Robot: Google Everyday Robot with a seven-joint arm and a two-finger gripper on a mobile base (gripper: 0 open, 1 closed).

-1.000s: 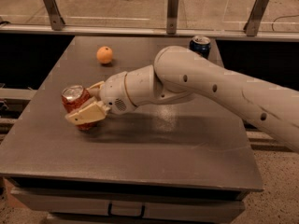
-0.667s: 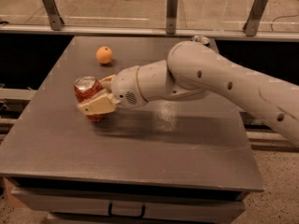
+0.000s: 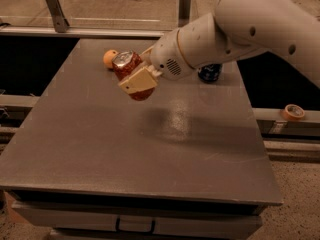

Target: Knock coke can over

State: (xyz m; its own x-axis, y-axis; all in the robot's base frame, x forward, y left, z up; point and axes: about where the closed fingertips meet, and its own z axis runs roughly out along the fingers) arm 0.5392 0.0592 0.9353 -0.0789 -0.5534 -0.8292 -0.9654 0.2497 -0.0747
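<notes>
So the coke can (image 3: 121, 68) was held up in the gripper (image 3: 134, 74), over the back-left part of the grey bench (image 3: 100, 149); the jaws were closed on it, with one tan finger (image 3: 137, 82) laid across the front of the red body and the other mostly hidden behind it; the can was tilted, silver top pointed up and to the left, bottom end down toward the right; it looked to be held clear of the bench top, since a soft shadow (image 3: 156, 120) was cast on the surface a bit below and to the right, apart from the can itself. The white arm (image 3: 250, 19) was stretched in from the upper right, and an orange ring could be seen round the wrist. An orange (image 3: 108, 59) was sat on the bench just behind the can on its left, partly covered by it; whether the two were touching couldn't be told. A dark blue can (image 3: 210, 74) was stood upright near the back right of the bench, its top half hidden by the arm. A roll of tape (image 3: 293, 112) was seen lying on the ledge off the right side of the bench, well apart from everything else.
</notes>
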